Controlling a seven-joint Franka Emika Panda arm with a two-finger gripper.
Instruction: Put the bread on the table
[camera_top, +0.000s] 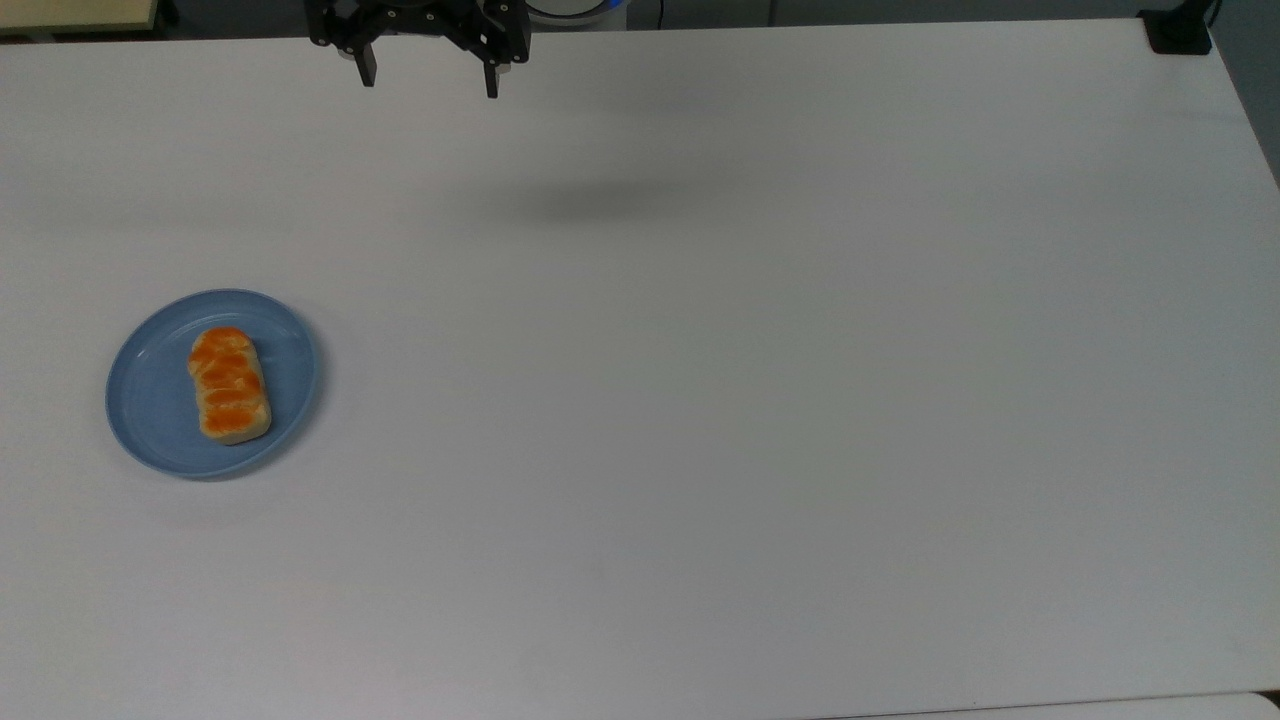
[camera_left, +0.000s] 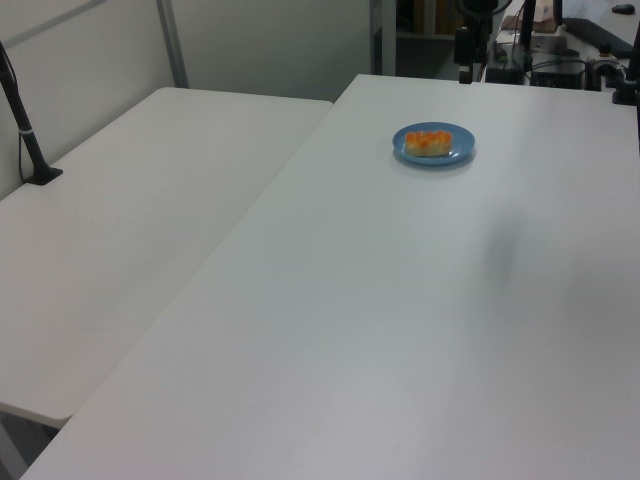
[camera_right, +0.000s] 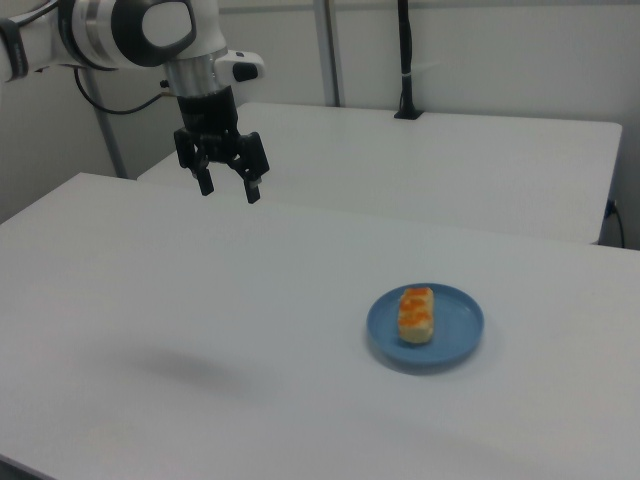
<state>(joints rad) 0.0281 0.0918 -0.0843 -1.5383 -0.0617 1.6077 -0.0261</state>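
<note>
Bread: a small oblong loaf (camera_top: 229, 385) with pale beige sides and a glossy orange, segmented top. It lies flat on the round light-blue plate (camera_top: 150, 400), roughly centred, its long axis running up and down in the top view and ending short of the rim on both ends. It also shows on the plate in the left view (camera_left: 428, 142) and in the right view (camera_right: 416, 314).

Plate: rests on the white table (camera_top: 760, 400), near the table's edge at the top view's left. In the left view the plate (camera_left: 455, 153) sits toward the far end of the table; in the right view the plate (camera_right: 455, 335) sits right of the table's middle.

Gripper: the black two-finger gripper (camera_top: 430, 80) hangs in the air, well apart from the plate, above the table's far edge in the top view. Its two fingers stand spread wide with nothing between them. In the right view the gripper (camera_right: 228, 189) points downward, up and to the left of the plate, at the end of the white arm (camera_right: 150, 30).

Shadow: a soft dark patch (camera_top: 600, 200) on the table, well apart from the plate, toward the middle of the far half in the top view.

Second table: another white tabletop (camera_right: 480, 160) stands just beside the plate's table, behind it in the right view, with a black pole (camera_right: 404, 60) rising from it.
</note>
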